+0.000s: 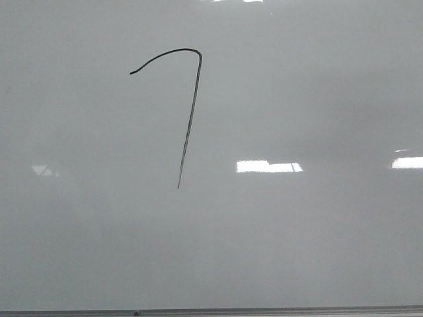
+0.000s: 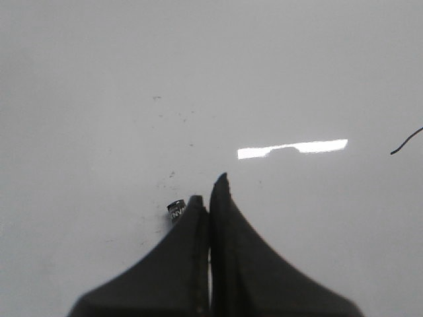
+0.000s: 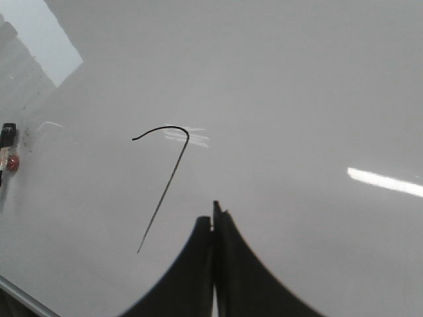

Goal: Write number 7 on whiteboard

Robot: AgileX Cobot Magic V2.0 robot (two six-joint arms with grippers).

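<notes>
1. State: the number 7 (image 1: pixel 188 112) is drawn on the whiteboard (image 1: pixel 317 251), upper left of centre in the front view. It has a curved top stroke, a rounded corner and a long slanted downstroke. By the look of it, the task is done or nearly so.
2. Your left end effector (image 2: pixel 210 188) is clenched, fingers pressed together, with nothing visible between them. A small dark capped object (image 2: pixel 176 210) lies on the surface just beside its tip. It may be a marker part; I can't tell.
3. Your right end effector (image 3: pixel 215 214) is also clenched and holds nothing. It sits well back from the whiteboard, clear of the stroke.
4. Risk: fresh ink smears. If you sweep the right end effector across the stroke, the downstroke breaks or blurs. Stay clear of the whiteboard when moving sideways.
5. Risk: the downstroke thins toward its tail and already reads faint. Any retouch may double the line and spoil the digit.
6. Risk: nudging the small object with the left end effector could roll it across the whiteboard.
7. A dark and red item (image 3: pixel 8 155) sits at the edge of the right wrist view, well apart from the 7. Keep clear of it.
</notes>
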